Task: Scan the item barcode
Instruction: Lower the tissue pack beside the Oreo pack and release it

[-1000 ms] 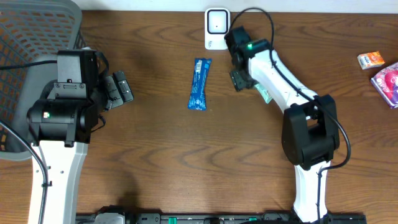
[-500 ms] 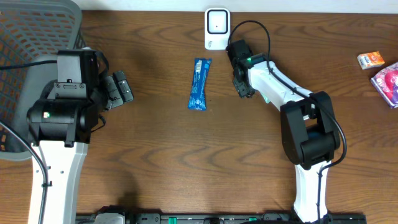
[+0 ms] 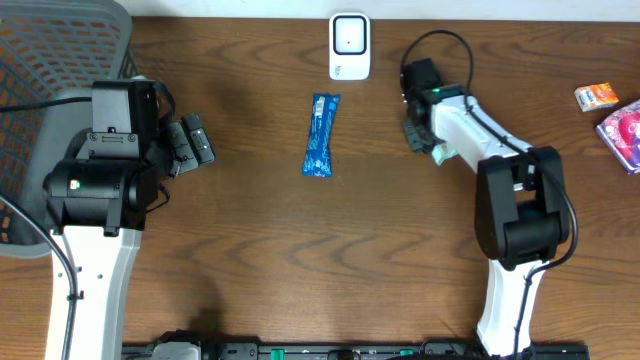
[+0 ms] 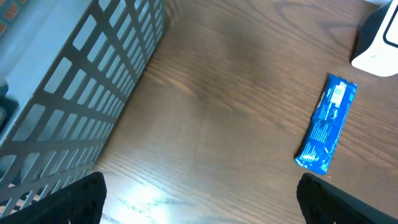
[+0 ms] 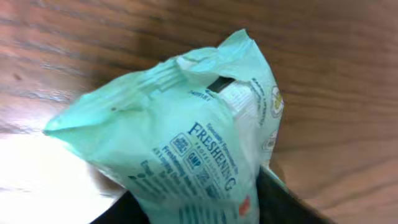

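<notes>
The right gripper [image 3: 422,138] has its two dark fingers [image 5: 124,213] drawn in against the lower end of a mint-green packet [image 5: 186,143], which stands up between them, crumpled at the top. Blue capitals on it read "FRESHENING", and the smaller lines under and beside that word are too fine to read. From overhead only a corner of the packet peeks out beside the wrist, to the right of the white scanner [image 3: 349,45] and nearer the robot than it, apart from it. The scanner stands close to the table's [image 3: 330,260] far edge. A blue wrapped bar [image 3: 321,134] lies lengthwise below the scanner, with a pale label patch at its far end (the print is too small to make out), and bare wood separates it from the right arm. The left gripper [image 4: 208,205] has its fingertips [image 4: 81,199] spread wide with nothing between them, beside the grey basket [image 4: 74,93] at the left edge. Near the right edge lie a small orange box [image 3: 597,96] and a pink packet [image 3: 625,130], well apart from both arms.
</notes>
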You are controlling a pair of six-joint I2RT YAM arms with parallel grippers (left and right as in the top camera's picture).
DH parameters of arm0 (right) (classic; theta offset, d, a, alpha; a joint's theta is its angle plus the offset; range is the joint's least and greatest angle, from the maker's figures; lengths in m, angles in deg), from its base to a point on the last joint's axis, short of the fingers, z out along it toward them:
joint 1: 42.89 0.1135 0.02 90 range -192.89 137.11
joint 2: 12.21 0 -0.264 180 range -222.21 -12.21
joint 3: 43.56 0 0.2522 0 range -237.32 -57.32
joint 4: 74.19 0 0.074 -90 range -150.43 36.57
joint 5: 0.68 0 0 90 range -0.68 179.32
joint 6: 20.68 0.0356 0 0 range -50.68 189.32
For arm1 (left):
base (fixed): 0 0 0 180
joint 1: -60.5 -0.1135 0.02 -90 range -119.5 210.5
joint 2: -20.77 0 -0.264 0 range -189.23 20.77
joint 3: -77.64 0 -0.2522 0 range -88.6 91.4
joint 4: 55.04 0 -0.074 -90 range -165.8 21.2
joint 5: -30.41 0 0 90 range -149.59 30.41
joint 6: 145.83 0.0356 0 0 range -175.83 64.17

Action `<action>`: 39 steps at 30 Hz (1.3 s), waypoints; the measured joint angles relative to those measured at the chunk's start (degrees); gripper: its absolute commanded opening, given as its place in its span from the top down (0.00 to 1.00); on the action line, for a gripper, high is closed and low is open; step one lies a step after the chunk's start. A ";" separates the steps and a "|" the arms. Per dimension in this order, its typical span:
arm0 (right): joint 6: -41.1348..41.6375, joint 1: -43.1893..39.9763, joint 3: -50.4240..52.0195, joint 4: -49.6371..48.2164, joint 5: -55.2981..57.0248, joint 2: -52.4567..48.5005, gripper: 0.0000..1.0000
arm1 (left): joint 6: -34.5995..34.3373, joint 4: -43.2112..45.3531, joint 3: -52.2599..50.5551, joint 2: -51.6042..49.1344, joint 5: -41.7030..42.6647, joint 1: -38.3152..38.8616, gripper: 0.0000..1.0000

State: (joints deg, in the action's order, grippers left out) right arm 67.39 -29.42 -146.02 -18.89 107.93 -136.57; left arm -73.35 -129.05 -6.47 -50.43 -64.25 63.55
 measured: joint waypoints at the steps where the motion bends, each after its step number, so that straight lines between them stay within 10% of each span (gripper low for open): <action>1: -0.09 -0.44 0.02 0.13 -0.63 0.00 0.72 | 0.00 0.00 0.00 0.00 0.00 0.00 0.02; 5: 1.51 -0.92 -0.50 1.86 -1.31 0.02 0.91 | 0.00 0.02 0.00 0.00 0.00 0.00 0.02; 17: 5.25 -2.49 -16.83 16.28 -30.10 -2.03 0.99 | 0.00 0.02 0.00 0.00 0.00 0.00 0.02; 30: 15.54 -4.50 -5.51 -7.39 -71.60 -2.05 0.94 | 0.00 0.00 0.00 0.00 0.00 0.00 0.02; 39: 26.91 -11.39 3.82 -13.31 -76.22 -2.64 0.66 | 0.00 0.02 0.00 0.00 0.00 0.00 0.02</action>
State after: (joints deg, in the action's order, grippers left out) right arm 94.29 -40.80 -142.20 -32.20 31.72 -139.21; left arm -73.35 -129.03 -6.47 -50.43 -64.25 63.55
